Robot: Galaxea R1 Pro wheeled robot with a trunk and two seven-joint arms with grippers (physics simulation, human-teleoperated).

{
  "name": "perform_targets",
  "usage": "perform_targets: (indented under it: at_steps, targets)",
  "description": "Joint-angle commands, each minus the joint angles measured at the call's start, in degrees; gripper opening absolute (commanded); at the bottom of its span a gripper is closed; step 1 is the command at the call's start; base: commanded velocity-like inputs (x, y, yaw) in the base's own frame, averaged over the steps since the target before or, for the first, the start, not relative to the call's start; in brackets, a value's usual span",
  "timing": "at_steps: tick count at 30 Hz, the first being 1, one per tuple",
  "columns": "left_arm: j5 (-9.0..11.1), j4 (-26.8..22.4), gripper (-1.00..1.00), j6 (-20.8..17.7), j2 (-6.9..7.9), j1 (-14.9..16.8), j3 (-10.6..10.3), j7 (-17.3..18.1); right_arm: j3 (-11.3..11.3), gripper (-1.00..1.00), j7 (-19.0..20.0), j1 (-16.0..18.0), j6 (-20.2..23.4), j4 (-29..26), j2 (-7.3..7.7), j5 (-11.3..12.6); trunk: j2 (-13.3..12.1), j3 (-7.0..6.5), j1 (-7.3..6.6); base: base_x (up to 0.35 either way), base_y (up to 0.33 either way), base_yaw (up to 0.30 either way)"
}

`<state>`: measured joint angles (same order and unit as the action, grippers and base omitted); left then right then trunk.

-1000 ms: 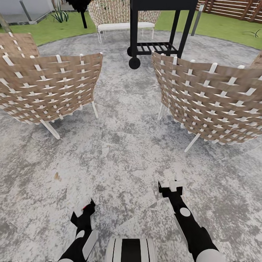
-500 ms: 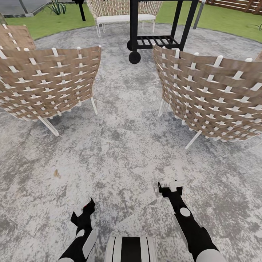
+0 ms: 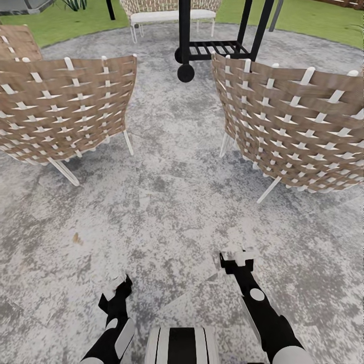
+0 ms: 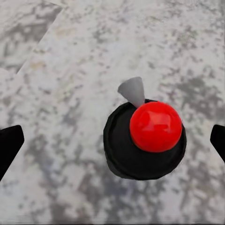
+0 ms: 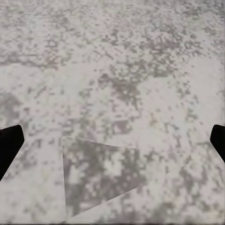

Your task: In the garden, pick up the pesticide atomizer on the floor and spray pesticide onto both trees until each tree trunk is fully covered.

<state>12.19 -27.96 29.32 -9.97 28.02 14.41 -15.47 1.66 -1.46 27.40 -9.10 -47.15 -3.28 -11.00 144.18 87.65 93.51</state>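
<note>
The pesticide atomizer (image 4: 145,138), a black round body with a red cap and a grey nozzle, stands upright on the grey paved patio (image 3: 167,202) of the garden. In the left wrist view it is seen from above between my left gripper's fingertips (image 4: 9,145), which stand wide apart and clear of it. My left gripper (image 3: 115,294) hangs low over the paving, open. My right gripper (image 3: 237,258) is open over bare paving with nothing between its fingers. Neither tree is in full view.
Two brown woven chairs flank the way ahead, one at the left (image 3: 65,108) and one at the right (image 3: 293,129). A black wheeled cart (image 3: 212,48) stands between and beyond them. A white-seated woven chair (image 3: 167,12) and green lawn (image 3: 65,28) lie farther back.
The whole head view has shifted: chairs, cart and paving marks sit higher in the picture and less lawn shows. Both grippers keep their places in the picture.
</note>
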Motion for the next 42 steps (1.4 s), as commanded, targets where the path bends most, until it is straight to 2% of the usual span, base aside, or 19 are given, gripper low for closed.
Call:
perform_targets:
  at_steps: [1, 21, 42]
  targets:
    - [0.29, -0.01, 1.00, 0.20, -0.03, 0.02, 0.06, 0.09, 0.17, 1.00, -0.13, 0.03, -0.16, 0.04, -0.06, -0.60, 0.01, 0.10, -0.01, 0.000, 0.000, -0.087]
    - [0.29, 0.01, 1.00, 0.21, -0.03, 0.02, 0.04, 0.09, 0.18, 1.00, -0.14, 0.03, -0.19, 0.04, -0.06, -0.60, 0.01, 1.06, -0.01, 0.000, 0.000, -0.078]
    - [0.37, -0.59, 1.00, 0.30, 0.04, 0.11, 0.55, 0.09, 0.18, 1.00, -0.12, 0.03, -0.20, 0.13, -0.06, -0.60, 0.01, 1.11, -0.01, 0.000, 0.000, -0.008]
